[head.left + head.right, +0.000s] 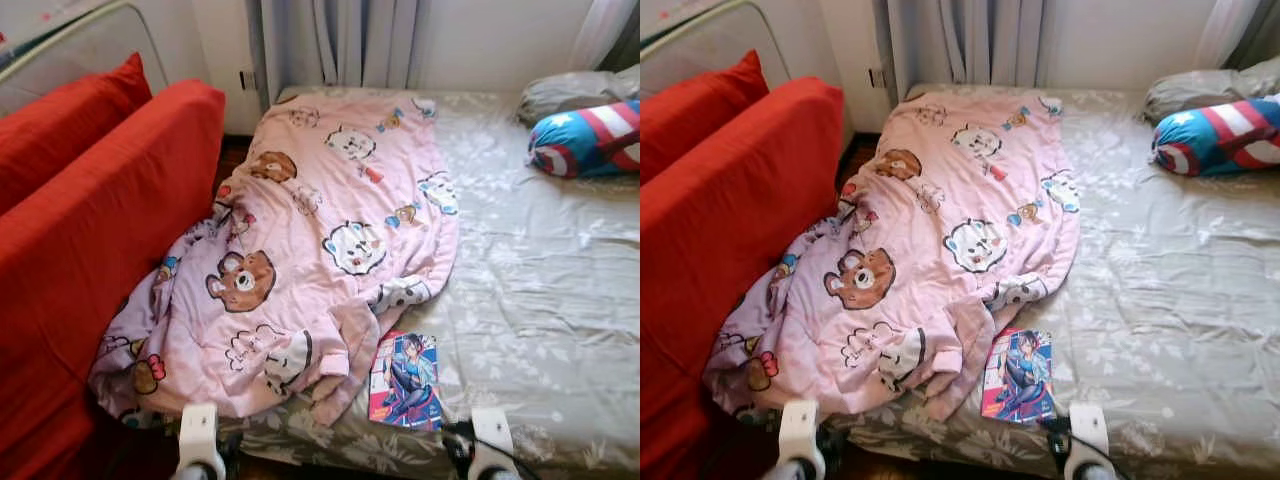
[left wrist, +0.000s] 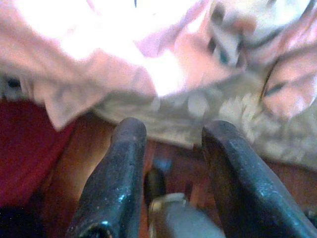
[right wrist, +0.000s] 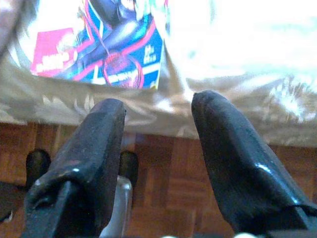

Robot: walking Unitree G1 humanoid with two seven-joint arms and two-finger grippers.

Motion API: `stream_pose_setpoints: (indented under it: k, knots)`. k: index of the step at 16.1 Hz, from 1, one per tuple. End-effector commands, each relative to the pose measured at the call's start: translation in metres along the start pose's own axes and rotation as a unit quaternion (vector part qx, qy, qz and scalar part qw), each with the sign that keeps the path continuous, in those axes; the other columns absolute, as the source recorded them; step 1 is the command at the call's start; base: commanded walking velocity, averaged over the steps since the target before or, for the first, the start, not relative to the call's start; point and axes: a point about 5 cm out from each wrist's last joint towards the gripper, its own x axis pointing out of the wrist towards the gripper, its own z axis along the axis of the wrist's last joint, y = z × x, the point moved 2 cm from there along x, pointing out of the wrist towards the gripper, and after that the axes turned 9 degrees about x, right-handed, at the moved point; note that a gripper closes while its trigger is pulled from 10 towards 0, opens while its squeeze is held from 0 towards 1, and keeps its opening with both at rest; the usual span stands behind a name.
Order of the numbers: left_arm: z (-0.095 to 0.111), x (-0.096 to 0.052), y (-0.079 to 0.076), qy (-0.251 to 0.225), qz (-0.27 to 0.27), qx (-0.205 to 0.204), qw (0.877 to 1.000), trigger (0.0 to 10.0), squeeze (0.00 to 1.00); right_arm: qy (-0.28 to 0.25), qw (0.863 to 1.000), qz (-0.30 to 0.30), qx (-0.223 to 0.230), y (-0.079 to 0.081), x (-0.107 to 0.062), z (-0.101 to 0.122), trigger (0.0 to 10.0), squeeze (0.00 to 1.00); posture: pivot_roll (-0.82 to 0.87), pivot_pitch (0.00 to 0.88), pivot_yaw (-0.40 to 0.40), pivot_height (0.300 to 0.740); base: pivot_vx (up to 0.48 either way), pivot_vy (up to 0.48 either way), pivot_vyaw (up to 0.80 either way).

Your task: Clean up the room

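Below the bed edge (image 3: 163, 111), both grippers' fingers (image 3: 89, 148) gape, empty

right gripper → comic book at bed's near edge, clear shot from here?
Probably yes. The comic book lies flat on the bedsheet at the near edge, just ahead of the open right gripper. Nothing lies between them; only the pink blanket touches the book's left side.

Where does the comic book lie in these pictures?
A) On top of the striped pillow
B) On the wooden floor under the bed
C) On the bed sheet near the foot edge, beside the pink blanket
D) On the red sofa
C: the comic book lies flat on the grey flowered bed sheet, close to its near edge, next to the pink blanket.
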Motion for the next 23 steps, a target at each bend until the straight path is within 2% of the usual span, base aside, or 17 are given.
stream_pose_setpoints:
  k: [1, 2, 3, 4, 5, 6, 8, 10, 11, 12, 13, 14, 18, 23]
  knots:
    - [0.006, -0.001, 0.006, -0.027, 0.006, -0.015, 1.000, 10.0, 0.00, -0.024, 1.000, 0.014, 0.007, 0.010, 0.003, 0.009, 10.0, 0.00, 0.01, 0.088, 0.003, 0.740, 0.000, 0.000, 0.00]
    - [0.010, -0.001, 0.008, -0.039, 0.007, -0.015, 0.999, 10.0, 0.00, -0.038, 0.999, 0.022, 0.007, 0.017, 0.005, 0.015, 10.0, 0.00, 0.01, 0.088, 0.003, 0.740, 0.000, 0.000, 0.00]
    - [0.021, 0.000, 0.012, -0.069, 0.009, -0.017, 0.997, 10.0, 0.00, -0.068, 0.997, 0.038, 0.005, 0.032, 0.008, 0.029, 10.0, 0.00, 0.01, 0.087, 0.001, 0.740, 0.000, 0.000, 0.00]
    - [0.032, 0.000, 0.015, -0.100, 0.011, -0.017, 0.995, 10.0, 0.00, -0.096, 0.994, 0.043, 0.008, 0.035, 0.009, 0.043, 10.0, 0.00, 0.01, 0.082, 0.000, 0.740, 0.000, 0.000, 0.00]
    - [0.046, -0.001, 0.018, -0.137, 0.013, -0.012, 0.990, 10.0, 0.00, -0.129, 0.990, 0.050, 0.010, 0.036, 0.009, 0.058, 10.0, 0.00, 0.01, 0.080, 0.000, 0.740, 0.000, 0.000, 0.00]
    - [0.067, -0.006, 0.024, -0.198, 0.026, -0.013, 0.980, 10.0, 0.00, -0.192, 0.979, 0.062, 0.010, 0.036, 0.005, 0.082, 10.0, 0.00, 0.00, 0.066, -0.003, 0.740, 0.000, 0.000, 0.00]
    - [0.083, -0.015, 0.033, -0.248, 0.047, -0.010, 0.968, 10.0, 0.00, -0.240, 0.969, 0.059, 0.014, 0.030, -0.001, 0.096, 10.0, 0.00, 0.00, 0.053, -0.005, 0.740, 0.000, 0.000, 0.00]
    - [0.090, -0.020, 0.037, -0.271, 0.054, -0.009, 0.961, 10.0, 0.00, -0.266, 0.962, 0.063, 0.017, 0.028, -0.006, 0.101, 10.0, 0.00, 0.00, 0.041, -0.005, 0.740, 0.000, 0.000, 0.00]
    - [0.098, -0.024, 0.033, -0.288, 0.045, -0.001, 0.957, 10.0, 0.00, -0.284, 0.956, 0.067, 0.011, 0.029, -0.010, 0.104, 10.0, 0.00, -0.01, 0.030, -0.003, 0.740, 0.000, 0.000, 0.00]
    - [0.103, -0.025, 0.029, -0.298, 0.034, 0.008, 0.954, 10.0, 0.00, -0.295, 0.953, 0.069, 0.010, 0.031, -0.013, 0.106, 10.0, 0.00, -0.01, 0.022, 0.004, 0.740, 0.000, 0.000, 0.00]
    - [0.108, -0.028, 0.021, -0.307, 0.016, 0.013, 0.951, 10.0, 0.00, -0.304, 0.950, 0.066, 0.028, 0.035, -0.015, 0.107, 10.0, 0.00, -0.02, 0.016, 0.008, 0.740, 0.000, 0.000, 0.00]
    - [0.111, -0.031, 0.015, -0.315, 0.003, 0.020, 0.949, 10.0, 0.00, -0.317, 0.945, 0.069, 0.025, 0.042, -0.018, 0.107, 10.0, 0.00, -0.02, 0.002, 0.017, 0.740, 0.000, 0.000, 0.00]
    - [0.118, -0.033, 0.014, -0.320, 0.000, 0.020, 0.947, 10.0, 0.00, -0.317, 0.946, 0.067, 0.019, 0.053, -0.021, 0.102, 10.0, 0.00, -0.02, 0.000, 0.015, 0.740, 0.000, 0.000, 0.00]
    - [0.120, -0.038, 0.014, -0.318, -0.001, 0.018, 0.948, 10.0, 0.00, -0.333, 0.942, 0.040, 0.007, 0.047, -0.026, 0.117, 10.0, 0.00, -0.02, 0.000, 0.014, 0.740, 0.000, 0.000, 0.00]
